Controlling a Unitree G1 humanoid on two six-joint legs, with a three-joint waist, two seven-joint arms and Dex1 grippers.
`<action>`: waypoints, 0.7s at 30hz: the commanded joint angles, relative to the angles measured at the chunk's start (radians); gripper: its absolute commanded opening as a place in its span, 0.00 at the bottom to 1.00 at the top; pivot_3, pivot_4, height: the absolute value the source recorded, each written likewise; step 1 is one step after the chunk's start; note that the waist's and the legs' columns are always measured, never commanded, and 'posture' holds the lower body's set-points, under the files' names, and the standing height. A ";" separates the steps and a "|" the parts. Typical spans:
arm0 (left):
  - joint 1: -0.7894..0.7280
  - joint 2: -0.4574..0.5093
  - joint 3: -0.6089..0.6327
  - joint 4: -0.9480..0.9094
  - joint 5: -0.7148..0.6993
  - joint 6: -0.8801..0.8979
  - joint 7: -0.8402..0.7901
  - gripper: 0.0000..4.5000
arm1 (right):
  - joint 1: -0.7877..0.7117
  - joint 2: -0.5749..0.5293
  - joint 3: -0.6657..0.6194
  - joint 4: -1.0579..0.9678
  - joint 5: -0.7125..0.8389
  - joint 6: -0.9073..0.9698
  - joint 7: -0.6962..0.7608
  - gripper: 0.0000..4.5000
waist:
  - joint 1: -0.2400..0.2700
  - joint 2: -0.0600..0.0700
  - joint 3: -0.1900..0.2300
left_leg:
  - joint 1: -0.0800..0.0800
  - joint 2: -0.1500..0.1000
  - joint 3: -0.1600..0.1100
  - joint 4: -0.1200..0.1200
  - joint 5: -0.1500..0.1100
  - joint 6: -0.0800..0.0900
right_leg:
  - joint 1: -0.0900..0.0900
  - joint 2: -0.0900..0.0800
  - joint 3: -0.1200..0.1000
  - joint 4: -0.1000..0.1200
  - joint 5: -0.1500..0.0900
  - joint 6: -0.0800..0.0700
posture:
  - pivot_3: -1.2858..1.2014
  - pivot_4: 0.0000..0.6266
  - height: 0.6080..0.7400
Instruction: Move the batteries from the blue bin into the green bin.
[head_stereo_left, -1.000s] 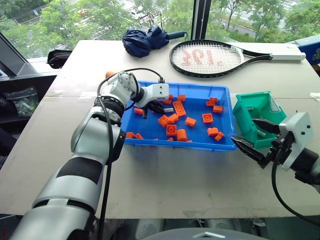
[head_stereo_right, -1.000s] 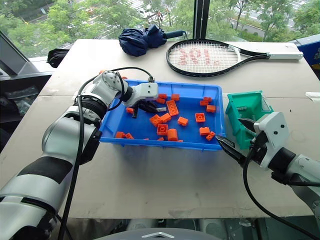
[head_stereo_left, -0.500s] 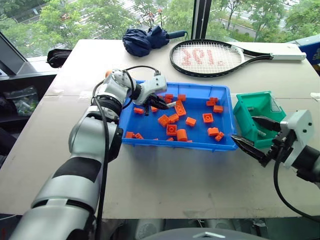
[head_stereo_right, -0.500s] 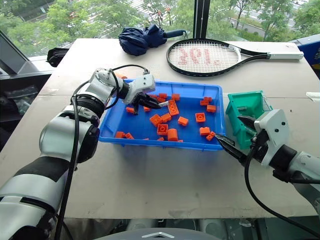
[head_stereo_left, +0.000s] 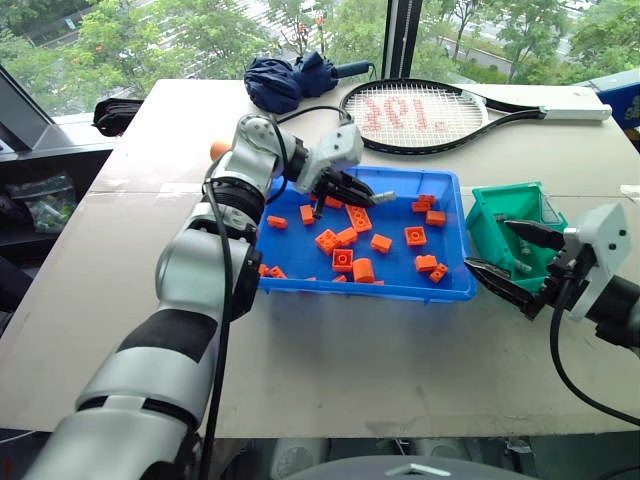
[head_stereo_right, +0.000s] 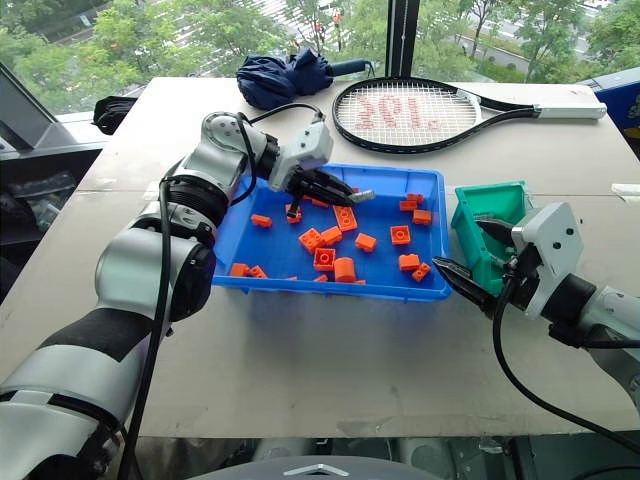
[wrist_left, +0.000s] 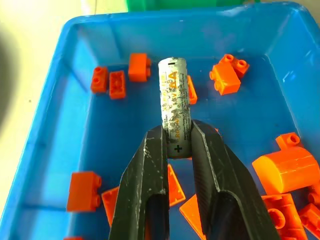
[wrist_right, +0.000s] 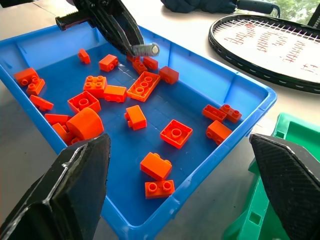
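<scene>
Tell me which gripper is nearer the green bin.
Right. The right gripper hovers open just in front of the green bin; the left gripper holds a battery over the blue bin, farther away.

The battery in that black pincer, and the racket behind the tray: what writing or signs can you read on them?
"AA" in orange, near the free end of the battery held in the left pincer.
"+" sign, at the gripped end of the battery.
Small print along the battery: too worn and small to read.
Red marking on the strings of the tennis racket: possibly "191", not clear enough to be sure.
</scene>
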 joint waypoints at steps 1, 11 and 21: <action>0.002 -0.034 -0.034 -0.017 0.023 -0.050 0.040 0.02 | 0.004 -0.014 -0.035 -0.022 0.002 -0.016 0.001 1.00 | 0.000 0.000 0.000 | 0.000 0.000 0.000 0.000 0.000 0.000 | 0.000 0.000 0.000 0.000 0.000 0.000 | 0.52 0.24 1.00; 0.004 -0.127 -0.127 0.029 0.101 -0.108 0.111 0.02 | 0.077 -0.004 -0.098 -0.078 0.018 -0.012 -0.035 1.00 | 0.001 0.000 0.000 | 0.000 0.000 0.000 0.000 0.000 0.000 | 0.000 0.000 0.000 0.000 0.000 0.000 | 0.52 0.24 1.00; -0.013 -0.149 -0.138 0.045 0.113 -0.131 0.157 0.43 | 0.098 0.006 -0.096 -0.099 0.029 -0.022 -0.069 1.00 | 0.003 0.000 0.000 | 0.000 0.000 0.000 0.000 0.000 0.000 | 0.000 0.000 0.000 0.000 0.000 0.000 | 0.52 0.24 1.00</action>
